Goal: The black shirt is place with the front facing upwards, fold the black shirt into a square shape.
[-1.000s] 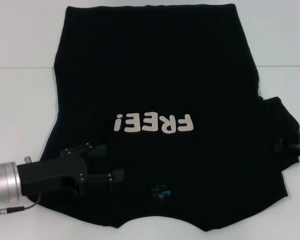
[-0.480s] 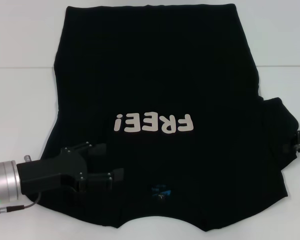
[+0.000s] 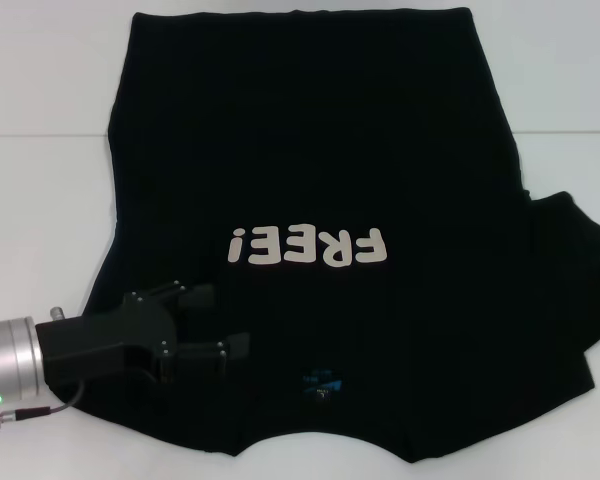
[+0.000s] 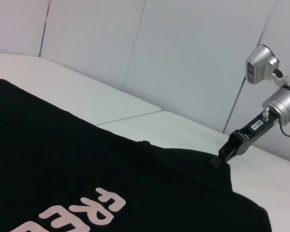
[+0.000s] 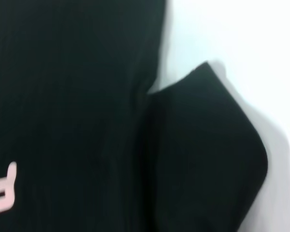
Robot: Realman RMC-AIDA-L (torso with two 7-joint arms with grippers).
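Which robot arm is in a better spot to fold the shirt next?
Probably the right. The left gripper is open over the black shirt near its left shoulder; the right gripper sits at the right sleeve edge.

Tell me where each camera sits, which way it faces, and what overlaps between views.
Head view: above, looking down on the black shirt; left gripper shows, open over the shirt's near-left part.
Left wrist view: low, looking across the shirt toward the right gripper at the far sleeve.
Right wrist view: looking down on the right sleeve; no own fingers visible.
Shared: the FREE! print.
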